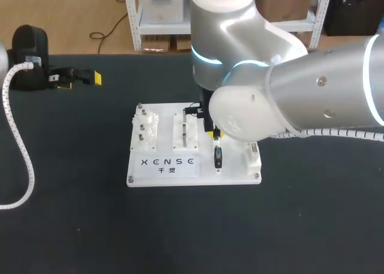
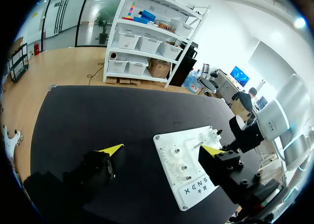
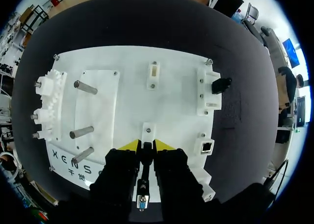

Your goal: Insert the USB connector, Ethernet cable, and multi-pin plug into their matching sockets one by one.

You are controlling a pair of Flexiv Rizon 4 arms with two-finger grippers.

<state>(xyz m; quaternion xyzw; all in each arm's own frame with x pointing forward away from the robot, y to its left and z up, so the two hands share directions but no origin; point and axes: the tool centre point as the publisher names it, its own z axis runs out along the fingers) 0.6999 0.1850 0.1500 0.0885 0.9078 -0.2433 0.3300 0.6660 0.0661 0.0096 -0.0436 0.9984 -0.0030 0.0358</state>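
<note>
Right wrist view first: the right gripper (image 3: 146, 144) is pinched narrow, both yellow tips pressing a slim black connector (image 3: 145, 151) from either side, its nose at the small white socket block (image 3: 148, 131) on the white plastic board (image 3: 132, 101). A thin black cable (image 3: 143, 177) runs back under the fingers to a blue-faced multi-pin plug (image 3: 142, 202). The head view shows the yellow tips at that grip, just beside the bulky silver right arm (image 1: 312, 94); it also shows the multi-pin plug (image 1: 218, 158) lying on the board (image 1: 163, 153). The right wrist view also shows a white block with a square network socket (image 3: 207, 146) beside the gripper and a white bracket with a black plug (image 3: 222, 85) farther ahead. The left gripper (image 1: 81, 81) sits well apart from the board at the table's far left. Its own camera shows that gripper (image 2: 162, 149) spread wide and holding nothing, with the board (image 2: 169, 141) ahead of it.
</note>
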